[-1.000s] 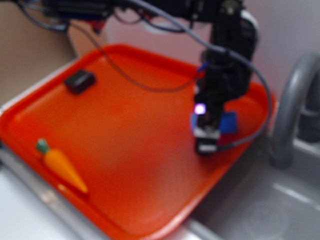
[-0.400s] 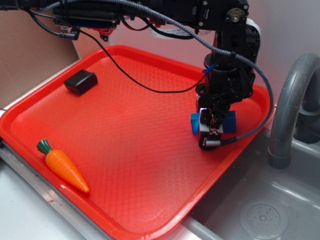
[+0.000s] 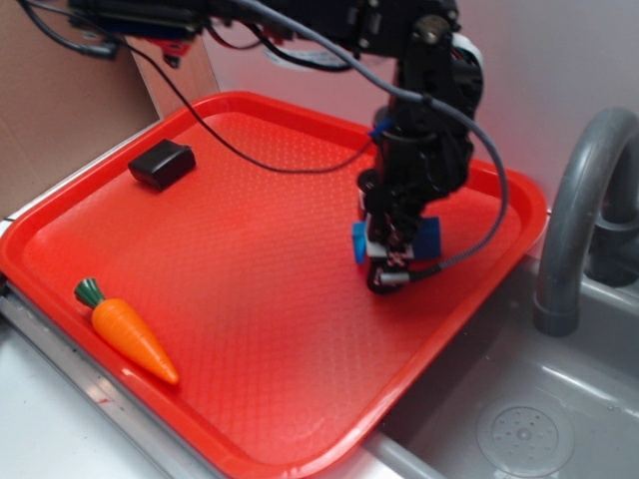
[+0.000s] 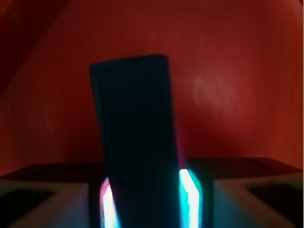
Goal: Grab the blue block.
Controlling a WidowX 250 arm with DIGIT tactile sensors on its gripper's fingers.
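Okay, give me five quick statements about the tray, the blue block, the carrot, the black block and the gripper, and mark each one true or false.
1. The gripper is closed around the blue block. True.
2. The toy carrot lies in the sink. False: it lies on the red tray, near the front left edge.
3. The black block sits at the tray's back left, far from the gripper. True.
4. The blue block touches the carrot. False: they are well apart, on opposite sides of the tray.
5. A grey faucet stands to the right of the tray. True.
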